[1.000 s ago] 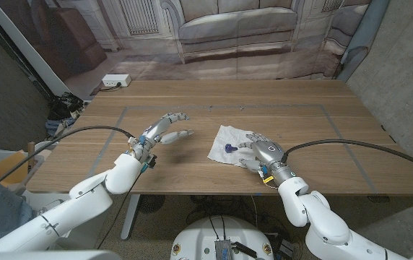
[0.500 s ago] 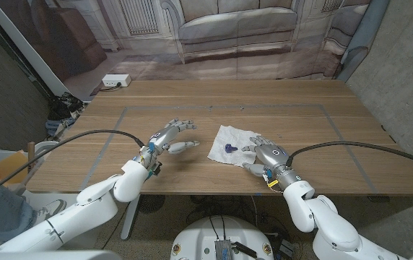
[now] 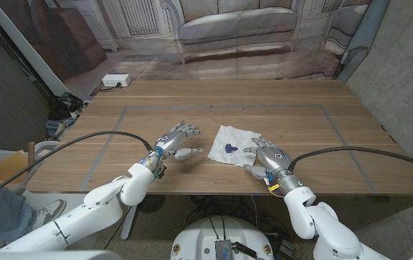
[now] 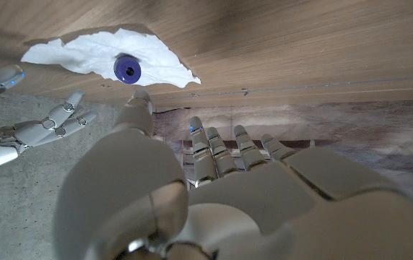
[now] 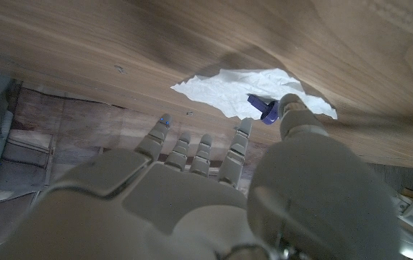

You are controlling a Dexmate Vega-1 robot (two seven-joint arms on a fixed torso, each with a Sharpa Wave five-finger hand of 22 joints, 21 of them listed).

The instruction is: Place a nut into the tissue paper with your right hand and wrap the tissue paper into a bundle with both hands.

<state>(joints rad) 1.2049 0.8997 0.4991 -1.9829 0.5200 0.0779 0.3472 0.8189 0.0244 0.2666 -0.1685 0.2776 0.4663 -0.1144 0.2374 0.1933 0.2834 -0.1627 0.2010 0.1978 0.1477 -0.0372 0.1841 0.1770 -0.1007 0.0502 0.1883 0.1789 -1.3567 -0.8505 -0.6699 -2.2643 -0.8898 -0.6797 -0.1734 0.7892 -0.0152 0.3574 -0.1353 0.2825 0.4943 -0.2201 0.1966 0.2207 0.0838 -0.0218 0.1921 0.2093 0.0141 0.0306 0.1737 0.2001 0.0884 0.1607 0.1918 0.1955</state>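
Both hands have shifted since the earlier pictures: the left hand (image 3: 179, 139) has travelled across the worktop (image 3: 105, 123) toward the tissue paper (image 3: 228, 144), and the right hand (image 3: 268, 157) has drawn back from over the sheet to its near right corner. Neither holds anything; the fingers of each are apart, the left ones reaching toward the tissue's left edge without touching it, the right ones resting at or just over the sheet's right edge.

A small dark purple nut (image 3: 229, 149) already lies on the tissue, roughly at its middle, so the placing looks done and the wrapping is the step in hand. In the left wrist view the nut (image 4: 128, 68) lies on its side on the crumpled sheet (image 4: 91, 50), with the right hand (image 4: 26, 133) just beyond it.

To do this well, each hand should catch an opposite edge of the tissue and fold inward over the nut together, keeping the sheet pinned so it does not slide. Thin paper will likely tear or skid if dragged, so a pinch and lift should serve better than a scrape. Fold gently, or the nut may roll out.
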